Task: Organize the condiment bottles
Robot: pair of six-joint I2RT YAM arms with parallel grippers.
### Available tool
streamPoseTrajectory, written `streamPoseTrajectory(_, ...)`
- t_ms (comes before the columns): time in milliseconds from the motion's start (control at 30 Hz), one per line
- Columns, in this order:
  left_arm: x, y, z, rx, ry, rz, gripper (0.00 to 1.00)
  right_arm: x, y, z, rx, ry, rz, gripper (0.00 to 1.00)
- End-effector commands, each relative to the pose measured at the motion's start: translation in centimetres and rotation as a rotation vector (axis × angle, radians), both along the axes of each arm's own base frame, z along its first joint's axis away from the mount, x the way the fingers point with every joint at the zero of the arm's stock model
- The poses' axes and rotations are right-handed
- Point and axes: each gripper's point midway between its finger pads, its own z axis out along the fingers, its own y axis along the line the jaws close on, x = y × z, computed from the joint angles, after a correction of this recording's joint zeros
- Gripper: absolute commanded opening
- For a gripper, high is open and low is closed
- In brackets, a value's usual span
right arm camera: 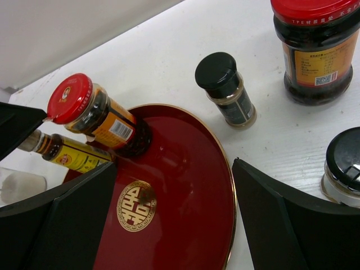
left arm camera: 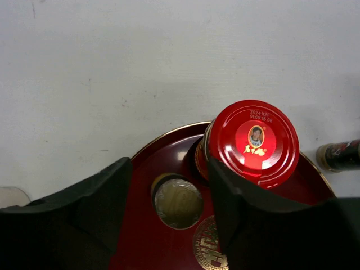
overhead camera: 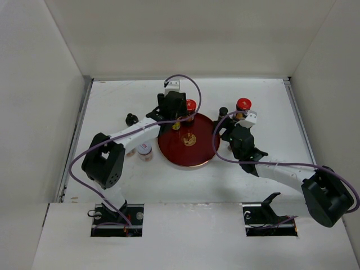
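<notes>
Fingers of the left gripper [left arm camera: 169, 180] are spread over the red tray [left arm camera: 157, 157], with the yellowish bottle [left arm camera: 178, 202] upright in the gap between them and a red-capped jar [left arm camera: 253, 140] just beside one finger. Right gripper [right arm camera: 171, 169] hangs spread and empty above the tray's right edge, a black-capped bottle [right arm camera: 225, 90] standing on the table [right arm camera: 169, 56] beyond its rim.
</notes>
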Motion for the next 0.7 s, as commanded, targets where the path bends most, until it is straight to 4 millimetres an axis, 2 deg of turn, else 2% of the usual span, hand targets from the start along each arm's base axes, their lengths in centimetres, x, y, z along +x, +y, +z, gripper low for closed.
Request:
streamPoseTrajectory(0, 0.6, -1.1, 4.6, -0.084, -0.110, -0.012, 0.62, 0.8, 0.6, 2.2, 0.037, -0.049, 0.005, 0.91)
streamPoseTrajectory(67, 0.0, -0.6, 5.3, -0.092, -0.127, -0.006, 0.71, 0.9, 0.6, 2.2, 0.032, -0.047, 0.006, 0.91)
streamPoseTrajectory(200, -0.9, 1.2, 7.4, -0.104, -0.158, 0.017, 0.79, 0.9, 0.7, 2.2, 0.031, -0.047, 0.006, 0.91)
streamPoseTrajectory(333, -2.5, 4.3, 9.1, -0.114, -0.188, 0.077, 0.81, 0.9, 0.7, 2.1, 0.030, -0.046, 0.008, 0.91)
streamPoseTrajectory(433, -3.6, 7.0, 9.2, -0.100, -0.191, 0.142, 0.81, 0.9, 0.7, 2.2, 0.030, -0.046, 0.008, 0.92)
streamPoseTrajectory(567, -5.1, 11.8, 7.4, -0.053, -0.144, 0.287, 0.73, 0.9, 0.9, 2.1, 0.033, -0.043, 0.018, 0.92)
streamPoseTrajectory(667, -5.4, 15.4, 5.4, -0.036, -0.105, 0.390, 0.53, 0.8, 1.0, 2.2, 0.038, -0.044, 0.020, 0.92)
